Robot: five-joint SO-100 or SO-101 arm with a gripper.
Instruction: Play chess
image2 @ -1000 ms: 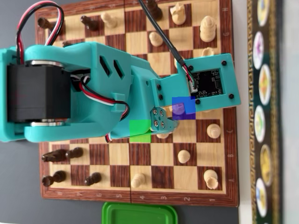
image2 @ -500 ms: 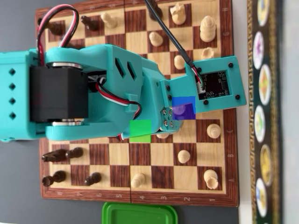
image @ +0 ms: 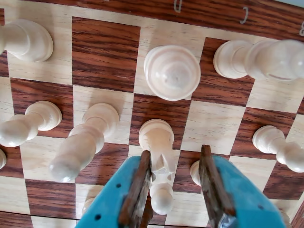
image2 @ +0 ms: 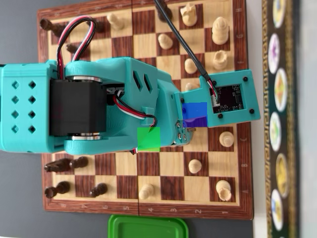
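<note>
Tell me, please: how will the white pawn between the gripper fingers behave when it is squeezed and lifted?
The white pawn looks rigid, so it should not deform. Its smooth, rounded stem may slip or twist between the narrow fingers. Being tall on a small base, it could tip if the gripper nudges it off-centre, and neighbouring pieces stand close.

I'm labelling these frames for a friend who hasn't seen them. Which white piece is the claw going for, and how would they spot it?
In the wrist view, start at the wooden chessboard and drop to the two teal claw fingers at the bottom edge. The white pawn stands between their tips, its base on a light square. Unlike the other white pieces around it, it alone sits inside the open jaws.
</note>
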